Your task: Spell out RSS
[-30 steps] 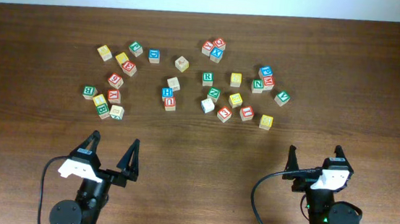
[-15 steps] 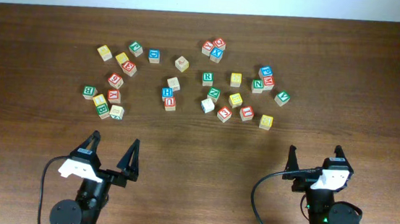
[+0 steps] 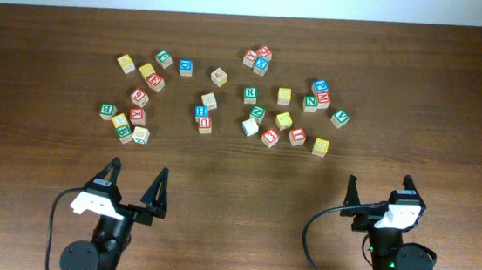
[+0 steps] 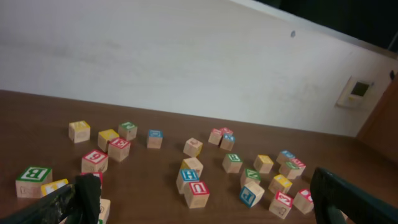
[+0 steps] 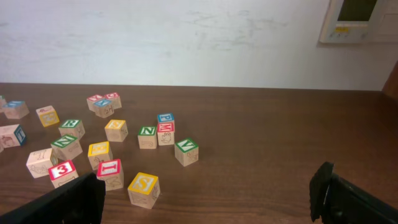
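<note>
Left gripper (image 3: 140,169) and right gripper (image 3: 380,180): both spread wide, nothing held, at the near side of the counter (image 3: 236,187). Green R cube (image 3: 251,93) lies well ahead of the right gripper and off to its left, within the right-hand scatter of letter cubes. Yellow cube (image 3: 320,145) is the one nearest the right gripper, ahead and slightly left. Second yellow cube (image 3: 283,119) lies farther ahead-left, near a green N cube (image 3: 258,113). All are well apart from both grippers.
</note>
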You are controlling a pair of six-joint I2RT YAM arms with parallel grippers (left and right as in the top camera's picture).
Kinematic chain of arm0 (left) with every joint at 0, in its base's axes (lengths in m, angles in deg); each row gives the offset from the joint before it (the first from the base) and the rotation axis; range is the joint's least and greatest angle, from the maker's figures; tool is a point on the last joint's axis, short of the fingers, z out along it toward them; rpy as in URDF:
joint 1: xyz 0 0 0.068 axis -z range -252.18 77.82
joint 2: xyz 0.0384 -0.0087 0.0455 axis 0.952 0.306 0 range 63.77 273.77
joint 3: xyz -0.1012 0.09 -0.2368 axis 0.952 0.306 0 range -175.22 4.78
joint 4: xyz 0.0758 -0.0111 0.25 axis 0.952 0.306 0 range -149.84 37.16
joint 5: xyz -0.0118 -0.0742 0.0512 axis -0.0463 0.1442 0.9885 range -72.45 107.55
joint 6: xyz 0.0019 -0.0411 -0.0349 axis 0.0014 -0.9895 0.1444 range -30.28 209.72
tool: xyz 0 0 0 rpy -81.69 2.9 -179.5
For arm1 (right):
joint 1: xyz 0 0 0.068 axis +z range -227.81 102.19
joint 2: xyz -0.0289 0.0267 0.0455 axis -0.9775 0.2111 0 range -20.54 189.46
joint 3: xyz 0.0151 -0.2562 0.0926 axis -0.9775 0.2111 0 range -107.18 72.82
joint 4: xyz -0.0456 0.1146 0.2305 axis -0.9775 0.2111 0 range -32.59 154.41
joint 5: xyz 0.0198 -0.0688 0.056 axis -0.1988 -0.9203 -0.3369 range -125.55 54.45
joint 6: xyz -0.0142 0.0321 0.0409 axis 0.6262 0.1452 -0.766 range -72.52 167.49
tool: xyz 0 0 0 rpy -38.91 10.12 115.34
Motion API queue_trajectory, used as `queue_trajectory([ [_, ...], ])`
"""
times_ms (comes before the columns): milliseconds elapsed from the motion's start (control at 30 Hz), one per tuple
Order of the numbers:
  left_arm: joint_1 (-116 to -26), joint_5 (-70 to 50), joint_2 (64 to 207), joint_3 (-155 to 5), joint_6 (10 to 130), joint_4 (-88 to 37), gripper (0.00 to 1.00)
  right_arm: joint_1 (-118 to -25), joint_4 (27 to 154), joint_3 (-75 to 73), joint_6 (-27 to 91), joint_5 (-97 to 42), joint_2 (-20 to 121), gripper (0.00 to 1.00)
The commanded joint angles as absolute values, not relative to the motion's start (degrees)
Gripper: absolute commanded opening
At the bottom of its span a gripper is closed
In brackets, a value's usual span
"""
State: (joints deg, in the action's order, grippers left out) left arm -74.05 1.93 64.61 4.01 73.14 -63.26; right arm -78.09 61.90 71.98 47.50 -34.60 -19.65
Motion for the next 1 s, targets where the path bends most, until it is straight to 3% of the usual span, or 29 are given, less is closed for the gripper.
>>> queue_trajectory([
  [0, -73.8, 2.2, 64.2, 4.2, 72.4, -64.8, 0.99, -77.8, 61.9, 72.5, 47.2, -34.9, -20.2, 0.98],
  [300, -73.8, 1.7, 64.2, 0.6, 74.4, -65.1, 0.99, -77.8, 61.9, 72.5, 47.2, -34.9, -20.2, 0.98],
  [533, -73.8, 1.5, 70.6, -11.9, 79.1, -46.2, 0.99, -77.8, 61.9, 72.5, 47.2, -34.9, -20.2, 0.98],
  [800, -73.8, -11.7, 73.4, -14.3, 79.1, -63.3, 0.99, -77.8, 61.9, 72.5, 47.2, -34.9, -20.2, 0.98],
  [967, -73.8, -11.7, 83.3, -26.4, 79.1, -57.4, 0.99, -77.8, 61.9, 72.5, 47.2, -34.9, -20.2, 0.98],
])
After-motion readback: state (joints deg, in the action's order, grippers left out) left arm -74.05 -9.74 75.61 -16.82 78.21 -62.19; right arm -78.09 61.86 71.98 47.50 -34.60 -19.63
